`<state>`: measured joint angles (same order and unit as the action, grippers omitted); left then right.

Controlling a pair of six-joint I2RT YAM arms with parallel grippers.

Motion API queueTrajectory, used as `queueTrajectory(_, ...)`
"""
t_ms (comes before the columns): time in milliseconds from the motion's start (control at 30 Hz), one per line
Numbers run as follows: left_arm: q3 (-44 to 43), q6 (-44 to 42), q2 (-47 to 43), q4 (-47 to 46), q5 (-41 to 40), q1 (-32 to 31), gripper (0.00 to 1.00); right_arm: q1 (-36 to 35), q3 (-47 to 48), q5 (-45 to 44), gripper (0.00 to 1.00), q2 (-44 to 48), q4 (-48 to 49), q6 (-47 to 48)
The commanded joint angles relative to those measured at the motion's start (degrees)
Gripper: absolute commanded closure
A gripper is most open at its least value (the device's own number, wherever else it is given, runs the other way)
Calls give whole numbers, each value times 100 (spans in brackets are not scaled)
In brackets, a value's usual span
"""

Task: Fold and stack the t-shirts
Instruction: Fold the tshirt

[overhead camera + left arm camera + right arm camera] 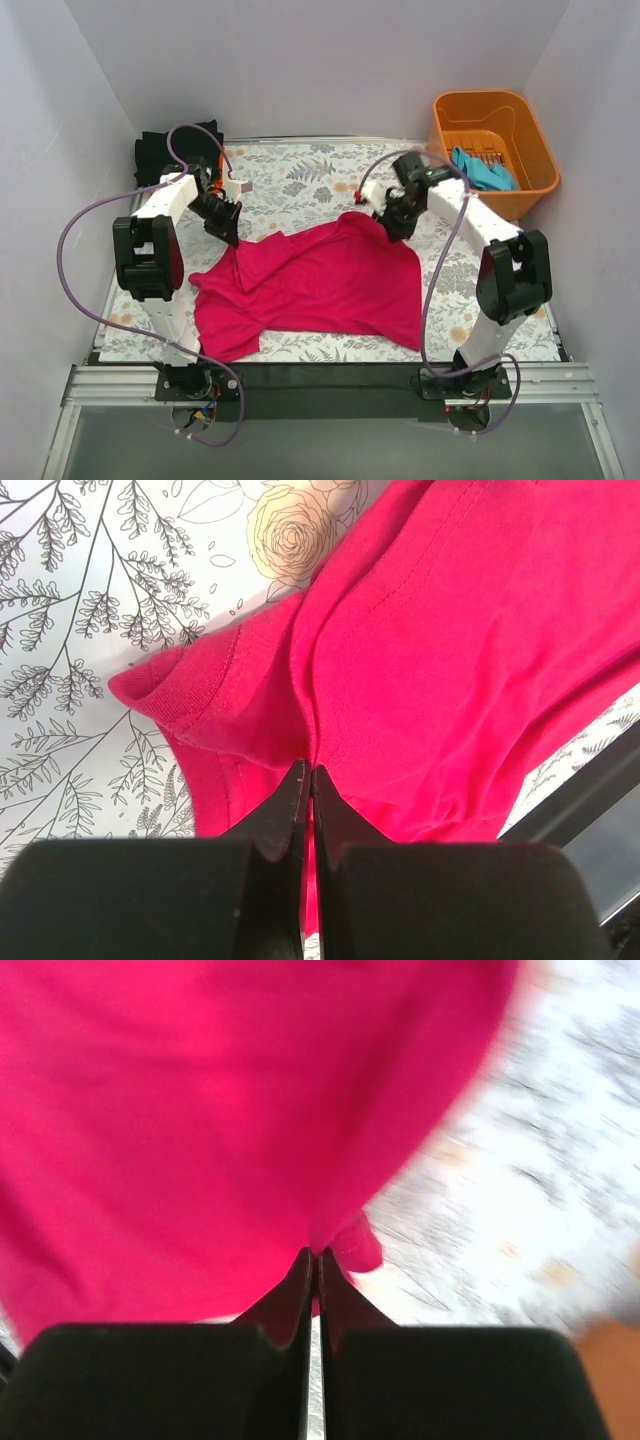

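The left end effector (308,772) is seen with its 2 black fingers pressed together on a raised crease of the bright magenta-pink soft cloth t-shirt (320,280), just beside a ribbed edge of the garment. The right end effector (315,1254) is likewise closed tip to tip, with a small fold of the same shirt pinched at the tips. That view is blurred, so the exact part of the garment cannot be told.

From overhead, the shirt is seen spread across the middle of the floral-printed worktop (300,175), rumpled and unfolded. It is drawn up into a peak at its 10 o'clock corner, under the left arm, and at its 1 o'clock corner, under the right arm.

The task is judged to be partly done. A pile of folded black cloth (165,150) is seen at the worktop's 10 o'clock corner, partly hidden by the left arm, and is taken to be finished work. The magenta shirt is judged to be at the very start of its fold: it is gripped at 2 points, but no fold has yet been made. A crumpled teal-blue cloth t-shirt (485,170) lies in the orange plastic basket (493,96) at 2 o'clock and has not yet been taken out. At least 2 shirts are therefore left to be folded and stacked.

No brand, label or legible writing can be found on the shirts, the basket or the arms. Only the leaf-and-rose print of the worktop is seen.
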<state>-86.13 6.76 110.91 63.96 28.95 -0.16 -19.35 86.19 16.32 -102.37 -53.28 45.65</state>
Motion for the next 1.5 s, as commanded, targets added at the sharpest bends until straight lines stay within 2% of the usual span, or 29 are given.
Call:
queueTrajectory(0, -185, 106, -421, -33, 172, 8, 100, -893, -1480, -5, 81, 243, -315, 251)
queueTrajectory(33, -194, 106, -421, -42, 164, 8, 100, -1016, -1700, 12, 65, 470, -324, 295)
queueTrajectory(67, -185, 106, -430, -42, 155, 8, 100, -1113, -1885, 82, 36, 611, -324, 330)
queueTrajectory(100, -194, 106, -430, -33, 137, 8, 100, -1097, -1965, 178, 24, 734, -324, 305)
queueTrajectory(133, -185, 106, -430, -24, 137, 8, 100, -1071, -1922, 240, 19, 901, -332, 261)
queueTrajectory(200, -203, 106, -430, 2, 155, 8, 100, -868, -1502, 433, 20, 947, -332, -56)
queueTrajectory(300, -211, 123, -395, -7, 181, 8, 100, -403, -851, 845, 33, 720, -333, -565)
queueTrajectory(333, -246, 141, -369, 11, 190, -1, 100, -237, -728, 899, 42, 622, -341, -714)
queueTrajectory(500, -308, 176, -290, 2, 225, 8, 100, -7, -402, 1119, 60, -245, -193, -1592)
queueTrajectory(767, -229, 167, -351, -33, 225, 8, 100, -16, -498, 822, 60, -679, 124, -1954)
queueTrajectory(1067, -132, 150, -386, -60, 234, 8, 100, -16, -445, 583, 54, -1083, 204, -2078)
queueTrajectory(1333, -185, 185, -307, -60, 243, 8, 100, -16, -524, 706, 60, -1303, 274, -2086)
queueTrajectory(1467, -168, 194, -360, -77, 243, 8, 100, -16, -489, 733, 72, -1278, 248, -2104)
